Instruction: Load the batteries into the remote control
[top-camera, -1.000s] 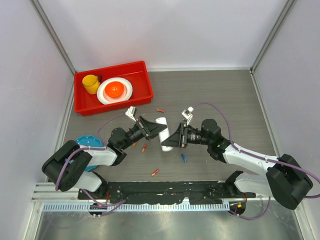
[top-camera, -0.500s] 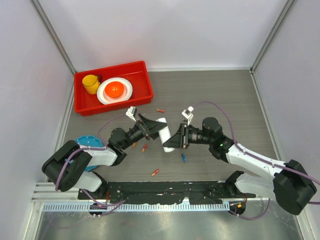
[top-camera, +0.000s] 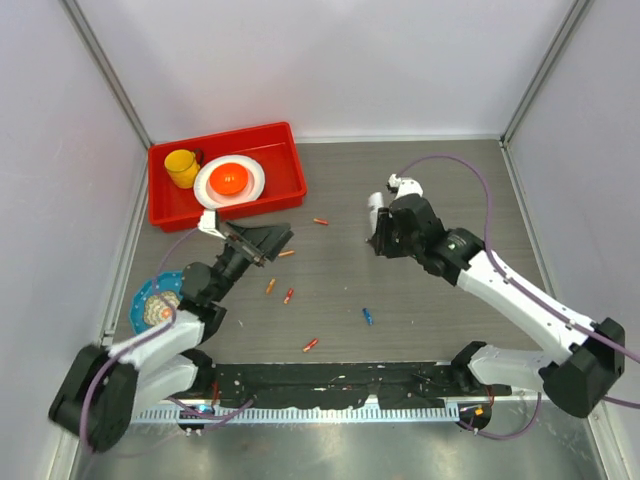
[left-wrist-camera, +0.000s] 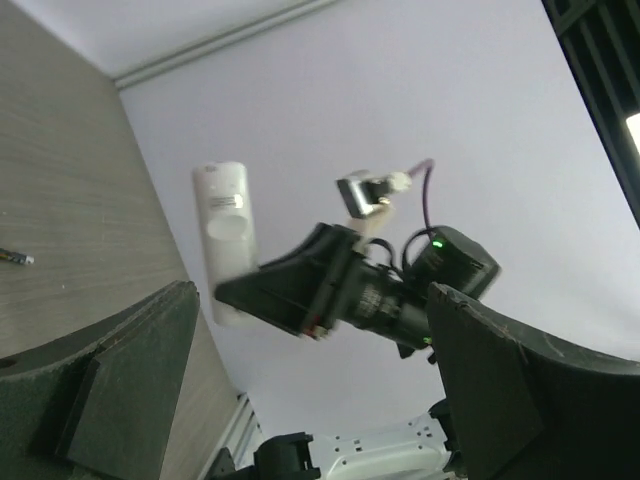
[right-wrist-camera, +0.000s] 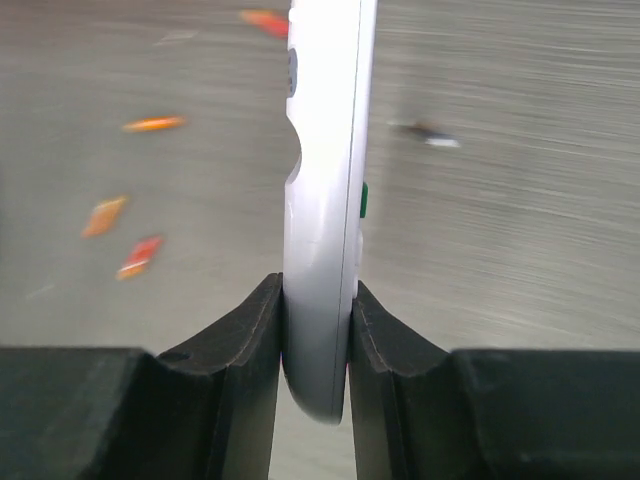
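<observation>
The remote control (right-wrist-camera: 325, 200) is smooth, slightly glossy white plastic; the table (top-camera: 340, 180) shows matt grey wood grain.

A grey wood-grain tabletop (top-camera: 440, 190) fills the middle. Pale lilac walls (top-camera: 330, 60) enclose it at 9, 12 and 3 o'clock, with aluminium posts (top-camera: 106, 70) at the far corners. A steel ledge (top-camera: 330, 455) lies at 6 o'clock.

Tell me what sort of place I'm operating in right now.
Probably a lab robot test cell rather than a home: plain white panel walls held by metal frame posts, a wood-look tabletop boxed in by them, and a red bin as a prop.
</observation>
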